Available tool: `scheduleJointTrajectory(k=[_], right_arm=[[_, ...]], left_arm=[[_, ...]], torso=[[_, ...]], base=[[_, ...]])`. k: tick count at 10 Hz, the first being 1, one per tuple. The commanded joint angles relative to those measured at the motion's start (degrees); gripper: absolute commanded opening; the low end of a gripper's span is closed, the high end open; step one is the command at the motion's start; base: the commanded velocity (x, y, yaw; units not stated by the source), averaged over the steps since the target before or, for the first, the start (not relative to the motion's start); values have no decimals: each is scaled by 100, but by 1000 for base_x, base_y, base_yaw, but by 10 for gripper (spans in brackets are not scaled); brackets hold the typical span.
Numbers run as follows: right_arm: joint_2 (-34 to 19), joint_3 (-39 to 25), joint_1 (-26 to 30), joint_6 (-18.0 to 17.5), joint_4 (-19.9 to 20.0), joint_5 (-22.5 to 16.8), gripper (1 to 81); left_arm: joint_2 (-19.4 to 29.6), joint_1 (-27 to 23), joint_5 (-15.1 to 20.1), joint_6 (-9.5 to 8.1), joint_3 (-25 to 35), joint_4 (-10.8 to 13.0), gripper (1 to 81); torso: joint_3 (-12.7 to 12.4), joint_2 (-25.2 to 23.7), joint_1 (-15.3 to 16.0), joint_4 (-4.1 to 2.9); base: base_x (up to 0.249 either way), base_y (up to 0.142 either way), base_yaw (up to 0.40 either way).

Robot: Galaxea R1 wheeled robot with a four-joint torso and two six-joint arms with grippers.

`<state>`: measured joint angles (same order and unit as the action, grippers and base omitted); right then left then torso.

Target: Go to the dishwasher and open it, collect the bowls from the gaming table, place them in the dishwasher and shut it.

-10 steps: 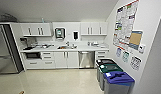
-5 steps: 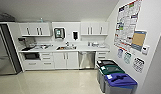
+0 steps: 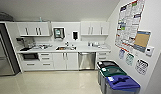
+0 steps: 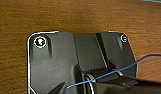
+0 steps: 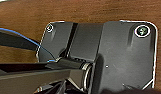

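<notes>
Pale floor (image 3: 51, 82), three lidded bins (image 3: 116, 77) along right wall

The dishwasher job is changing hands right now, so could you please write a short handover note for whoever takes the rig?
Grippers: neither can be judged open or shut from the wrist views.
Dishwasher: ahead in the kitchenette, under the counter, door shut, between the white cabinets and the drawers by the bins.
Done: the robot faces the kitchenette across the floor.
Left: reach and open the dishwasher, fetch the bowls, load, close.
</notes>
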<state>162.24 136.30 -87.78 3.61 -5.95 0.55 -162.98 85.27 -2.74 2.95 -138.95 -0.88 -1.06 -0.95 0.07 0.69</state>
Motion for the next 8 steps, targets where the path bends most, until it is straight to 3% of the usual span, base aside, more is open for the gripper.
scheduleJointTrajectory(k=[1,8], right_arm=[[-49,-43,292,17,-3,-275,811],[-67,-35,292,17,15,-275,811]], left_arm=[[89,-331,274,21,43,35,811],[89,-331,274,22,43,35,811]], torso=[[0,0,0,0],[0,0,0,0]], base=[[125,0,0],[125,0,0]])
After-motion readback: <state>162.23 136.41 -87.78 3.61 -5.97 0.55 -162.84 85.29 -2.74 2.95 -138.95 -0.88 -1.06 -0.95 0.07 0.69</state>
